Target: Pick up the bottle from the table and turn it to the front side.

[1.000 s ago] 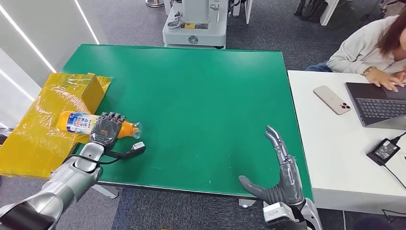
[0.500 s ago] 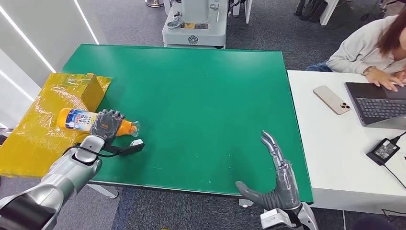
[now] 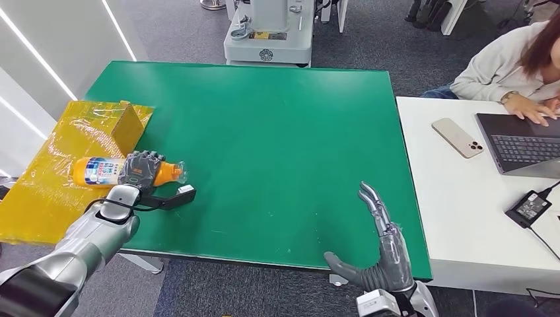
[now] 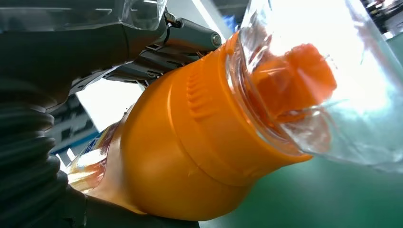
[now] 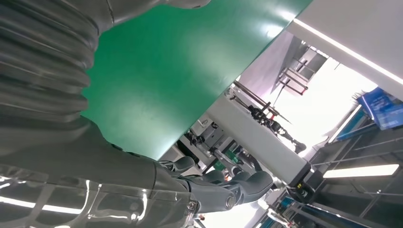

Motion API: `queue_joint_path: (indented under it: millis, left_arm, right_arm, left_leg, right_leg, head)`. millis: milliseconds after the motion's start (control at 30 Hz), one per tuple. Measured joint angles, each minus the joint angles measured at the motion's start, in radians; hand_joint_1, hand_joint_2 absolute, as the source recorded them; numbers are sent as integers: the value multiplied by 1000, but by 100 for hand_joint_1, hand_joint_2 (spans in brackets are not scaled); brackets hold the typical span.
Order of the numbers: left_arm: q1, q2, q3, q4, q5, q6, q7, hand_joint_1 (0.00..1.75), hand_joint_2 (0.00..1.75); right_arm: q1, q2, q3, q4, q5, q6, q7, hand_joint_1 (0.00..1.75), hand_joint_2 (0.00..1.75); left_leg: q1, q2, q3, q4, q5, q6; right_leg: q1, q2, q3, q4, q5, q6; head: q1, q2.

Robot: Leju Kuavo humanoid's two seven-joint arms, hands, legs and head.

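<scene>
Green table (image 3: 277,139) across the middle, with a white desk (image 3: 455,211) butted just beside its right edge. Yellow plastic-wrapped sheet (image 3: 46,191) spread over the table's left side, a yellow wrapped box (image 3: 122,125) standing at its far end. Seated at the white desk, a person (image 3: 508,66) typing on a dark laptop (image 3: 522,142), with a phone (image 3: 458,137) lying face down near it and a black power adapter (image 3: 529,207) nearer the front edge. Grey machine base (image 3: 267,33) on the floor beyond the table's far edge. Right hand (image 3: 383,247) raised over the near right corner of the table, fingers straight and close together, thumb out to the side, grasping nothing. Left hand (image 3: 140,170) wrapped around the orange bottle (image 3: 105,171), lying on its side at the yellow sheet's inner edge, clear cap end pointing toward the green surface, blue-and-white label toward the sheet. In the left wrist view, orange shoulder and clear cap of the bottle (image 4: 199,137) close up, dark fingers (image 4: 157,61) curled over it.
</scene>
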Motion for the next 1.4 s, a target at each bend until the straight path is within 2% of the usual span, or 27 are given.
queue_joint_path:
  millis: [300,433,467,567,600,1067,1400]
  left_arm:
    - [11,15,120,6,88,2,-1,175,175]
    - [24,20,145,7,75,14,0,175,175]
    - [29,21,147,7,68,21,0,170,175]
    - [44,21,149,7,41,50,0,39,175]
    - [49,21,149,8,34,58,-1,0,175]
    - [68,13,149,8,26,90,-6,0,175]
    - [98,-20,182,8,55,175,-49,0,175]
  right_arm:
    - [3,-17,0,6,-12,-14,0,0,175]
    - [3,-17,1,6,-11,-11,6,0,175]
    - [2,-17,2,6,-7,-10,7,0,175]
    - [-1,-17,6,6,8,-2,15,0,175]
    - [-3,-17,8,6,12,0,16,0,175]
    - [-14,-17,15,6,28,5,19,0,175]
    - [-14,-17,12,5,51,35,38,0,175]
  left_leg:
    - [0,0,0,0,0,0]
    - [0,0,0,0,0,0]
    - [0,0,0,0,0,0]
    - [0,0,0,0,0,0]
    - [0,0,0,0,0,0]
    - [0,0,0,0,0,0]
    - [0,0,0,0,0,0]
  right_leg:
    - [0,0,0,0,0,0]
    - [0,0,0,0,0,0]
    - [0,0,0,0,0,0]
    - [0,0,0,0,0,0]
    - [0,0,0,0,0,0]
    - [0,0,0,0,0,0]
    - [0,-1,0,0,0,0]
  head:
    - [0,0]
    - [0,0]
    - [0,0]
    - [0,0]
    - [0,0]
    - [0,0]
    - [0,0]
